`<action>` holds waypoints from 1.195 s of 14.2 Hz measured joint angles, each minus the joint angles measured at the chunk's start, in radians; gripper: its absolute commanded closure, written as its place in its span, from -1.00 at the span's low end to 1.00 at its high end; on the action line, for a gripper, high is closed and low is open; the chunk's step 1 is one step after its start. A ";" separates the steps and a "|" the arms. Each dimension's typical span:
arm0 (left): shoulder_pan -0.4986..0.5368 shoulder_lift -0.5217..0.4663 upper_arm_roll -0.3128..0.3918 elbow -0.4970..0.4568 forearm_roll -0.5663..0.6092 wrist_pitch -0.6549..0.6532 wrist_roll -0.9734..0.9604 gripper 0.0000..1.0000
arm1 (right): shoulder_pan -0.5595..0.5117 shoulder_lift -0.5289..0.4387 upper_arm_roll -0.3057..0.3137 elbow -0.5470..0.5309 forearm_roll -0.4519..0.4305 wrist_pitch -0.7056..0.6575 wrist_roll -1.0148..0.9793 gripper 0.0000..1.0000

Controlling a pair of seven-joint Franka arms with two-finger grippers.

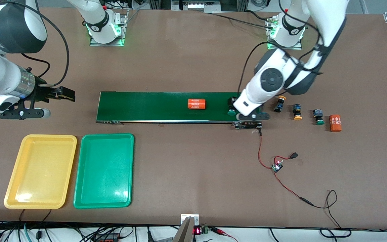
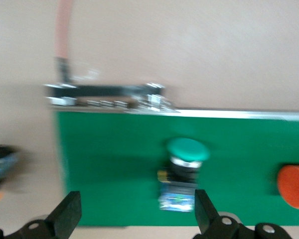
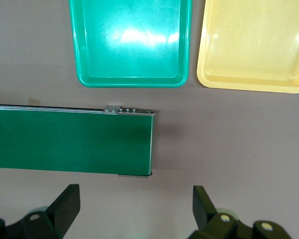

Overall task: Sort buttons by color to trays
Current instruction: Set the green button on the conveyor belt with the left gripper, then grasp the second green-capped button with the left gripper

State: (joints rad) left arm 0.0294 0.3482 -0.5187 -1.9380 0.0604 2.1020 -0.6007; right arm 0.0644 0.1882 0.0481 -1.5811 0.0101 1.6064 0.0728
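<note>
A green-capped button lies on the dark green conveyor belt at the left arm's end. My left gripper hangs open over it. In the left wrist view the button lies close to one finger of the open gripper, untouched. Two yellow-capped buttons and a second green-capped button stand on the table past that belt end. The yellow tray and green tray lie empty, nearer the front camera. My right gripper is open and empty over bare table beside the belt's other end.
One orange "4680" cylinder lies mid-belt and also shows in the left wrist view. Another cylinder lies on the table past the buttons. A small circuit board with red and black wires lies nearer the front camera than the belt's end.
</note>
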 measured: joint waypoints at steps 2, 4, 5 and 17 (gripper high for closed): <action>0.019 -0.041 0.091 0.001 0.002 -0.044 0.069 -1.00 | -0.003 0.000 0.000 0.000 0.000 -0.001 0.000 -1.00; 0.030 -0.044 0.208 -0.001 0.003 -0.050 0.216 -1.00 | -0.005 0.000 0.000 0.000 0.000 -0.001 0.000 -1.00; 0.035 -0.039 0.264 -0.003 0.003 -0.050 0.292 -1.00 | -0.005 0.000 0.000 0.000 0.000 -0.001 0.000 -1.00; 0.076 0.033 0.583 -0.238 0.004 0.250 0.699 -1.00 | -0.009 0.000 0.000 0.000 0.000 -0.002 -0.002 -1.00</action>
State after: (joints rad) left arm 0.1052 0.3813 0.0648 -2.1762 0.0640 2.3519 0.0979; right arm 0.0556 0.1884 0.0476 -1.5814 0.0101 1.6043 0.0708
